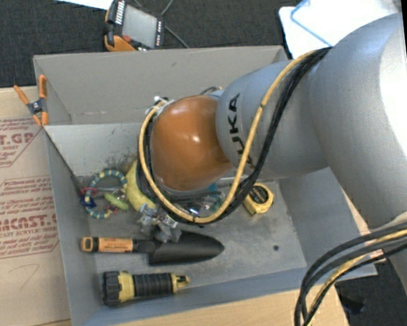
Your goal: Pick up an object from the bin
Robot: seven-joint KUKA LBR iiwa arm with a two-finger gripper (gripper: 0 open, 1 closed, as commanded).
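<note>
Basically, the claw [159, 226] sits low beneath the arm's orange cover [185, 142], right at the blunt end of the black cone [188, 251]. Spread or pinching, can't tell. An orange-handled tool [109, 244] lies just left of the cone.

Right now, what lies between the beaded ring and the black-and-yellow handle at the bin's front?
In the camera view, the orange-handled trowel lies across that stretch, its black blade pointing right.

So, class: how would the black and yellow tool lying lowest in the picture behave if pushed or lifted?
The tool looks rigid, so it should lift in one piece. Its rounded body lies flat on the bin floor, so a sideways push would probably roll it.
</note>
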